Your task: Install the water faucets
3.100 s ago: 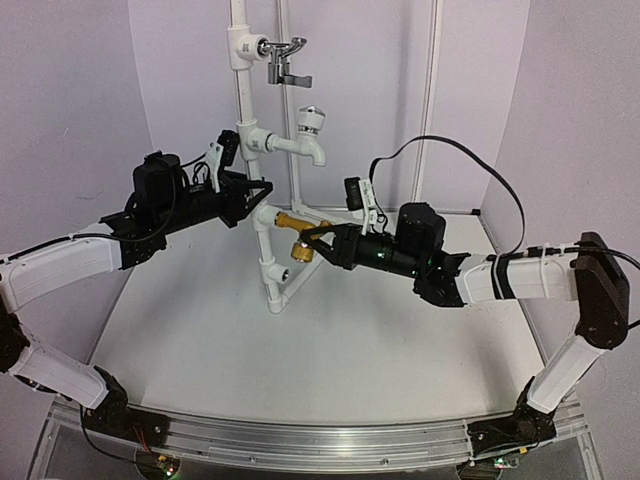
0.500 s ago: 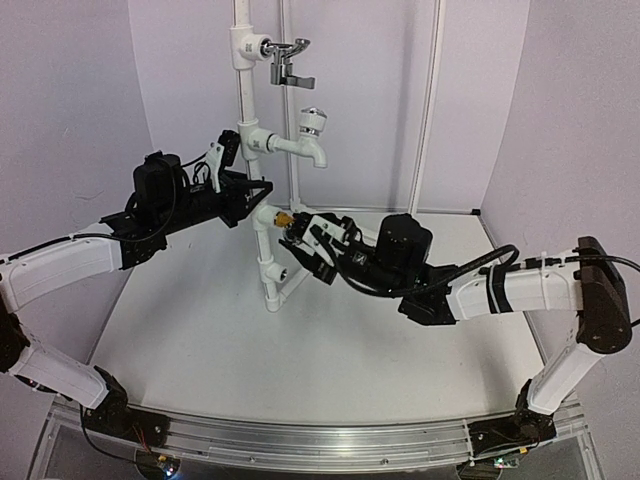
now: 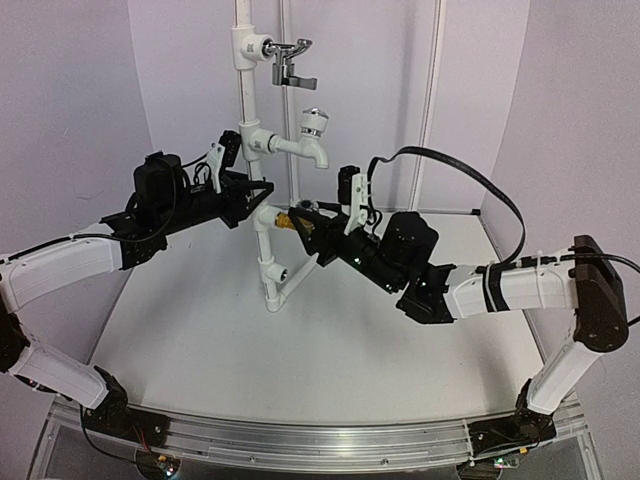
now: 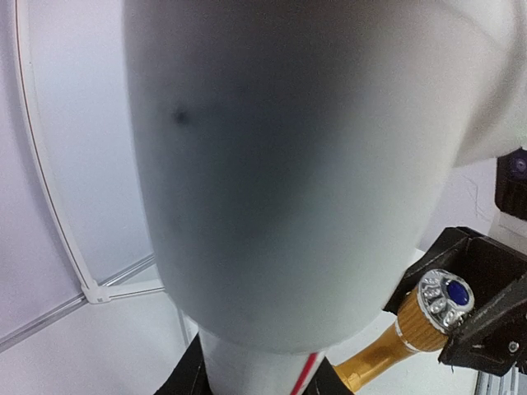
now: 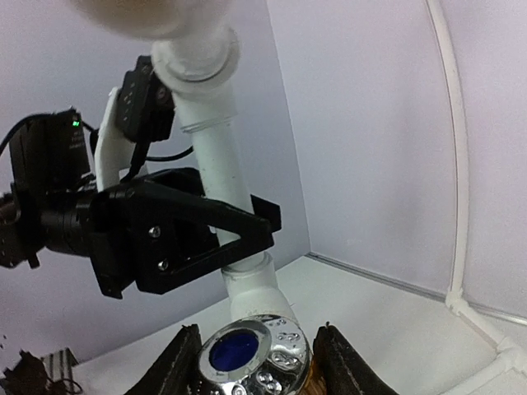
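The golden-brass faucet (image 3: 289,218) sticks out sideways from the lower tee of the white pipe stand (image 3: 265,255). My right gripper (image 3: 305,226) is shut on its silvery knob (image 5: 247,355), which has a blue centre, with a finger on each side. The left wrist view shows the brass body (image 4: 387,354) and the knob (image 4: 445,298). My left gripper (image 3: 257,193) is shut on the white pipe just above that tee. In the right wrist view it (image 5: 189,234) clamps the pipe (image 5: 216,156). The blurred white fitting (image 4: 296,164) fills the left wrist view.
A white plastic tap (image 3: 312,135) and a chrome lever tap (image 3: 288,60) are mounted higher on the same stand. White walls close in at the back and sides. A thin white frame pole (image 3: 432,100) stands at the back right. The right arm's cable (image 3: 450,165) loops upward.
The right wrist has rolled about the faucet's axis, bringing its camera and cable from the near side to above. Less of the brass body shows than three seconds ago. The left arm has not moved.
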`<state>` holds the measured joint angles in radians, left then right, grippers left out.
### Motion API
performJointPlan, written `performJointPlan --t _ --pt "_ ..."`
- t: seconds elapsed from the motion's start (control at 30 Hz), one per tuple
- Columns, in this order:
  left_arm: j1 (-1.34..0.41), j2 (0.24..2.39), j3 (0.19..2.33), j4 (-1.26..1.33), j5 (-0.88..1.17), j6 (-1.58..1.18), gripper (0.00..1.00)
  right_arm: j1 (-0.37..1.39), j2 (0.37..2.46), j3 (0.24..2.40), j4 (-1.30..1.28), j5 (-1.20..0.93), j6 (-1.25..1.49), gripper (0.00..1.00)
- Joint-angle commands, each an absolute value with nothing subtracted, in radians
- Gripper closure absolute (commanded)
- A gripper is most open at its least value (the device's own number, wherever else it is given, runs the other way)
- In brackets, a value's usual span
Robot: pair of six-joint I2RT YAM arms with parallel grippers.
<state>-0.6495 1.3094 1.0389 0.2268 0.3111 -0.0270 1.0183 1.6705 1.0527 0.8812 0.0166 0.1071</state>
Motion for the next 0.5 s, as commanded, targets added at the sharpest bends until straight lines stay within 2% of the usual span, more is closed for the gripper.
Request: performJointPlan --t 0.0,0.17,0.3,0.47 --pt "-0.666 1.322 1.001 0.011 0.397 -0.185 1.0 0.954 1.696 1.036 0.865 0.184 0.465 0.89" --pt "-0.666 1.32 1.001 0.011 0.393 -0.184 1.0 0.87 1.671 0.987 0.826 0.163 0.871 1.0" --pt "-0.666 1.325 1.002 0.011 0.4 -0.185 1.0 0.792 1.677 0.958 0.799 0.048 1.26 1.0" --pt "-0.666 1.33 1.006 0.011 0.4 -0.185 1.0 0.745 1.694 0.963 0.794 -0.017 1.48 1.0"
